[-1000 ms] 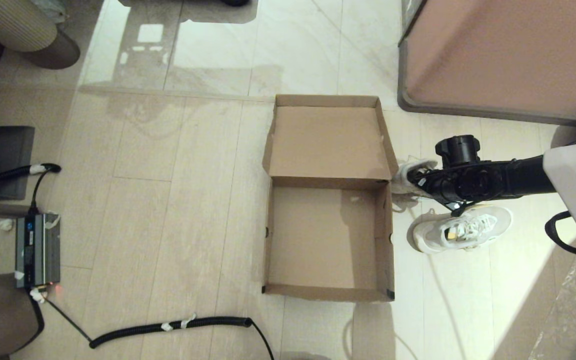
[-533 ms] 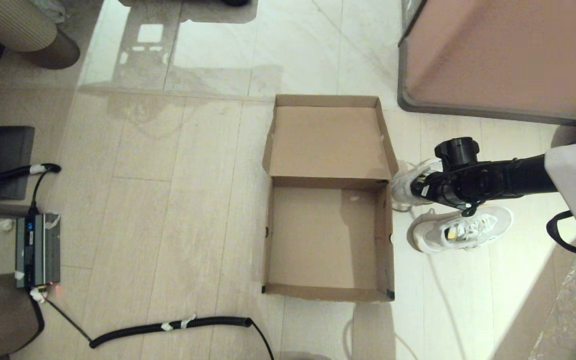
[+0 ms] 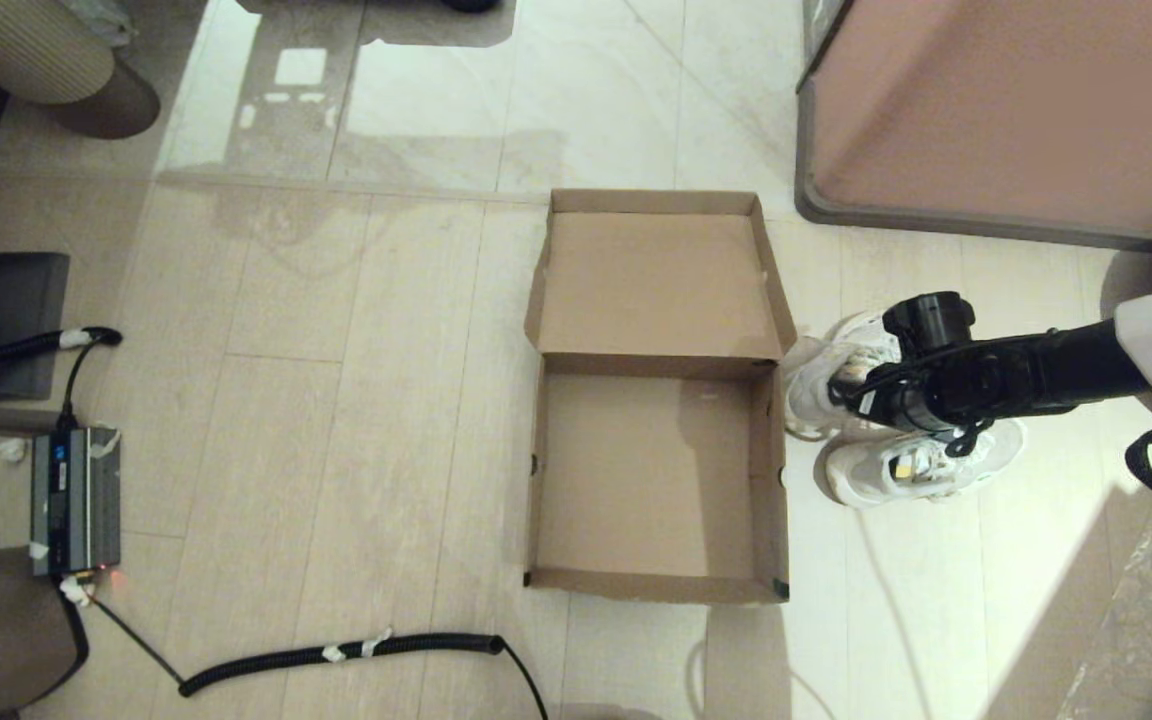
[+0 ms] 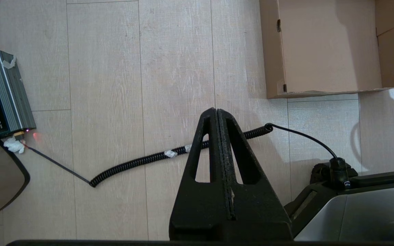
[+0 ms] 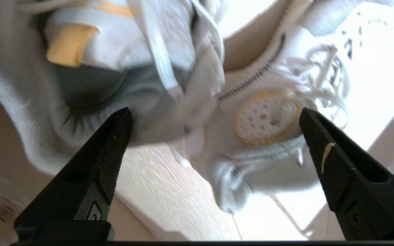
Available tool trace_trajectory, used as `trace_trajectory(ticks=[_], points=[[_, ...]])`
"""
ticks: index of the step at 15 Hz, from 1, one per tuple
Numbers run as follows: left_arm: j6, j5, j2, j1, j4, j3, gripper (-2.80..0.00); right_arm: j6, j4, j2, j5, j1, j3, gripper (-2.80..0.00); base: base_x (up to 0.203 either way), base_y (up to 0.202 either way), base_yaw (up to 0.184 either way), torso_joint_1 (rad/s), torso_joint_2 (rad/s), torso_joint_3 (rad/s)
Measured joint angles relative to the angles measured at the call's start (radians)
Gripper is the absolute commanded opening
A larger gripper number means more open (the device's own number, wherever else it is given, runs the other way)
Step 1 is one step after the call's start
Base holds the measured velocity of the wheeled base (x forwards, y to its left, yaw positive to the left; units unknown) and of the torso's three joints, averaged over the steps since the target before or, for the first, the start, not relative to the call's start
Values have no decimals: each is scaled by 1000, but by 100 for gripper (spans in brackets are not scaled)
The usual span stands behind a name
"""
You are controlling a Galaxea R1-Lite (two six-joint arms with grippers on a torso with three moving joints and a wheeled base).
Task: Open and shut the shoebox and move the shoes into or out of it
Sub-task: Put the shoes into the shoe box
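Furniture: large pinkish-brown furniture block with grey rim point(image 3: 1016, 110), far right of the pale wood-plank and glossy tile floor point(image 3: 356, 400).
Shoebox: plain brown cardboard shoebox point(image 3: 656, 480), lid flung open and lying flat behind the tray; long axis runs away from the robot; nothing inside; unmoved since a second ago.
Right arm: a second ago its wrist sat over the far shoe; it has since shifted toward the near shoe.
Shoes: pair of white chunky-soled lace-up sneakers point(image 3: 921, 465) on the floor just right of the shoebox, side by side, long axes crosswise, toes away from the box; the far one partly hidden under the arm.
Charger: grey metal box point(image 3: 74, 500) with a lit red lamp, far left, black coiled cable point(image 3: 336, 655) trailing from it across the floor.
Right pincer: right pincer point(image 5: 214, 130) spread wide, released, fingers point(image 5: 108, 147) straddling both shoe collars just above them, gripping nothing.
Left pincer: left pincer point(image 4: 217, 116) clenched on nothing, parked above the floor near the shoebox's front left corner.
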Motion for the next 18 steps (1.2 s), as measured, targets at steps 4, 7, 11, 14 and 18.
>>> trace_trajectory(ticks=[4,7,11,14,18], points=[[0,0,0,0,0,0,-280,6,-109,-28,-14,-1,127,0,0,0,0,0,0,0],[0,0,0,0,0,0,-280,86,-110,-35,-14,2,169,0,0,0,0,0,0,0],[0,0,0,0,0,0,-280,98,-105,-56,-15,4,187,0,0,0,0,0,0,0],[0,0,0,0,0,0,-280,121,-109,-56,-9,14,200,0,0,0,0,0,0,0],[0,0,0,0,0,0,-280,241,-121,-18,21,36,203,0,0,0,0,0,0,0]])
